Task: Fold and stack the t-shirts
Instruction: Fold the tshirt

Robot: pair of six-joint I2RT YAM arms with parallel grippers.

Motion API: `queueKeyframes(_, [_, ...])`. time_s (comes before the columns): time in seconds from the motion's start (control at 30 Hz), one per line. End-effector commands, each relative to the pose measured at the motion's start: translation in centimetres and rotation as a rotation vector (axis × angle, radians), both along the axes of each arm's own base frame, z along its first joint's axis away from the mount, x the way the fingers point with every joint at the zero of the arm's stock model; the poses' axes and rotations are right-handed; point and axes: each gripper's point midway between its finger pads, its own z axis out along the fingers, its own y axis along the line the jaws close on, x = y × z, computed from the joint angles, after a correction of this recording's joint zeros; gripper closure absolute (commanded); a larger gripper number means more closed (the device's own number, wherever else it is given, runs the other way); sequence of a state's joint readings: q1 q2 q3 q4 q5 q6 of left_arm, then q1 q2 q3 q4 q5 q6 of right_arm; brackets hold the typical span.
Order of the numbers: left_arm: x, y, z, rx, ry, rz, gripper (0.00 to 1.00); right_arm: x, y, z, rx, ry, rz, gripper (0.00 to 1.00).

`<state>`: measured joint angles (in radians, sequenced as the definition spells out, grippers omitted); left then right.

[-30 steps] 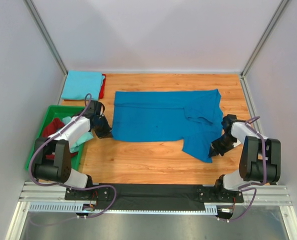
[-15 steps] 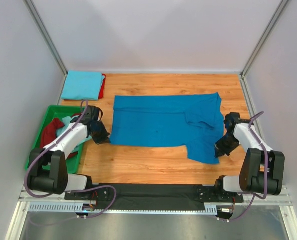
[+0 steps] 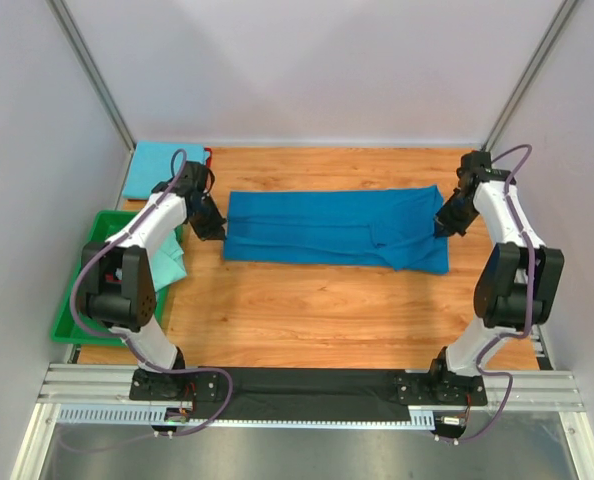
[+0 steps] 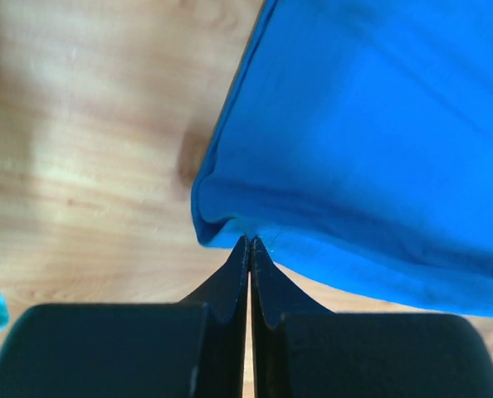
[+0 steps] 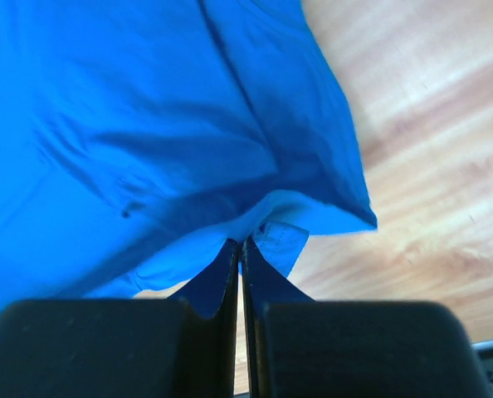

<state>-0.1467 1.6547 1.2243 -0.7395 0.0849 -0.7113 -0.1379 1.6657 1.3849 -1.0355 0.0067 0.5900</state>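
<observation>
A royal blue t-shirt point(image 3: 327, 228) lies as a long folded band across the middle of the wooden table. My left gripper point(image 3: 212, 222) is shut on its left edge point(image 4: 230, 224). My right gripper point(image 3: 445, 222) is shut on its right edge point(image 5: 280, 215), where a small cloth flap point(image 5: 281, 240) hangs by the fingertips. A folded sky blue t-shirt point(image 3: 159, 168) lies at the back left on a red one point(image 3: 206, 172). A pale aqua shirt point(image 3: 169, 262) lies in the green tray.
The green plastic tray point(image 3: 69, 312) stands at the left edge, under my left arm. White walls with metal posts close in the table at back and sides. The black mounting rail point(image 3: 307, 385) runs along the near edge.
Both grippers moved away from me toward the back, carrying the near edge of the royal blue shirt over itself. The shirt went from a wide spread to a narrow folded band.
</observation>
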Motion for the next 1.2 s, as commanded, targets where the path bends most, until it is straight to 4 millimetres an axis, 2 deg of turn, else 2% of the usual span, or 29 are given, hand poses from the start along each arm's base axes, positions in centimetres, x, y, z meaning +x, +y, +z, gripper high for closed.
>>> queueKeyframes(0.0, [1.5,0.8,0.5,0.046,0.011,0.006,1.0,3.6,0.4,1.6,0.025,-0.066,0.066,1.0])
queueKeyframes(0.03, [2.4,0.8,0.5,0.054,0.017,0.012,1.0,4.8,0.3,1.7,0.027,-0.075,0.07,1.0])
queueKeyframes(0.13, [4.2,1.0,0.5,0.066,0.022,0.026,1.0,6.6,0.2,1.9,0.036,-0.078,0.082,1.0])
queueKeyframes(0.33, [6.8,1.4,-0.3,0.081,0.053,0.061,1.0,8.4,1.0,1.5,0.092,-0.077,0.086,1.0])
queueKeyframes(0.83, [9.1,2.1,-3.6,0.077,0.128,0.127,1.0,12.8,1.6,0.1,0.162,-0.078,0.092,0.99])
queueKeyframes(1.17, [10.5,1.9,-4.2,0.074,0.127,0.131,1.0,14.1,1.9,-1.4,0.194,-0.074,0.095,0.94])
